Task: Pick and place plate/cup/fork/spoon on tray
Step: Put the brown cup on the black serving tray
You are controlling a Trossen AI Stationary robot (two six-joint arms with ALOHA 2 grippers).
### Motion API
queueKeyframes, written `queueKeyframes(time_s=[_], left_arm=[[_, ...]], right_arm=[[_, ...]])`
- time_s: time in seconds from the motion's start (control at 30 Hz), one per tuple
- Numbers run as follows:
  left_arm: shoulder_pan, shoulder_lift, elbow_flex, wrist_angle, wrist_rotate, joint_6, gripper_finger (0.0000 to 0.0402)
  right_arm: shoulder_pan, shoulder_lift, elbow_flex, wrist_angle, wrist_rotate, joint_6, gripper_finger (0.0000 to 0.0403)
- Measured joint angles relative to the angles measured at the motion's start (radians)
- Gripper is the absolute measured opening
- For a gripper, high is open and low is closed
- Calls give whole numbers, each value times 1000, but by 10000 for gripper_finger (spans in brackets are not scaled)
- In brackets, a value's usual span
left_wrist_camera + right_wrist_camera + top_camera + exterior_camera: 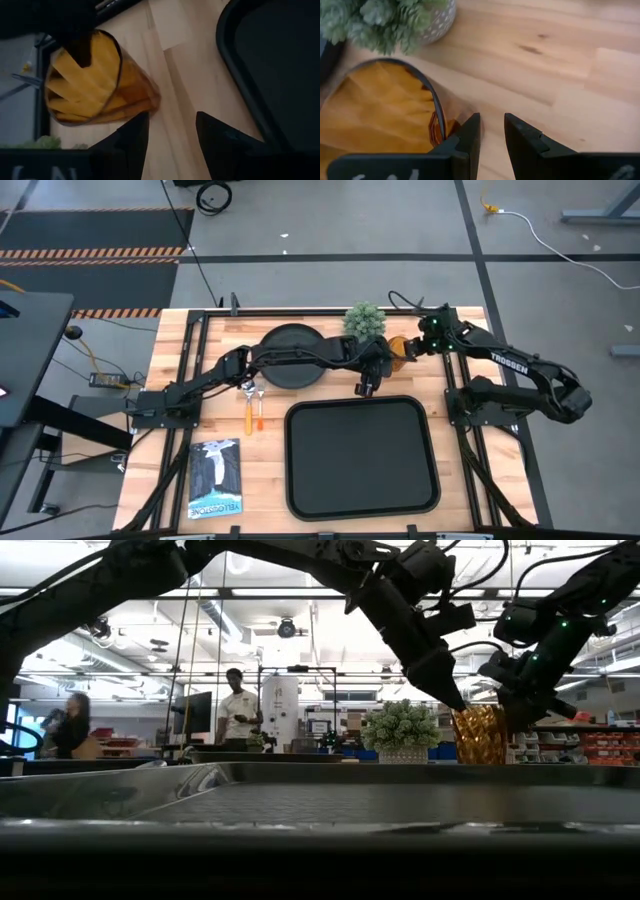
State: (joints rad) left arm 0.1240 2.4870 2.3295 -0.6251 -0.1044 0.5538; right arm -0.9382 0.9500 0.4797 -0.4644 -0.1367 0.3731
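From above, the cup (399, 347) sits beside the potted plant (365, 321), just beyond the tray (361, 457); the left gripper (361, 387) reaches across the plate (292, 356), the right gripper (415, 346) at the cup. Table level shows the cup (479, 734) standing upright. Left wrist: fingers (131, 137) parted, empty. Right wrist: fingers parted beside the cup, empty.

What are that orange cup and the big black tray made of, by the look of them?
The cup looks like translucent amber plastic, though tinted glass can't be ruled out: light passes through its faceted wall and the wooden table shows through near its base. The tray has a matte black, non-shiny top seen from above; at table level its surface shows a fine grid texture and a dull sheen, so plastic or coated metal.
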Motion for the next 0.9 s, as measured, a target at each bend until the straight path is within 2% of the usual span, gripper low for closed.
queueKeyframes(time_s=[0.13, 0.57, 0.9], left_arm=[[-12, 0, 13, 9, -51, 53, 172], [-14, -2, 15, -9, -53, 71, 172], [1, -11, 15, -109, -53, 87, 172]], right_arm=[[29, 22, 0, 1, -33, 1, 93], [127, 32, -1, 29, -78, 13, 93], [179, 32, -1, 29, -99, 16, 93]])
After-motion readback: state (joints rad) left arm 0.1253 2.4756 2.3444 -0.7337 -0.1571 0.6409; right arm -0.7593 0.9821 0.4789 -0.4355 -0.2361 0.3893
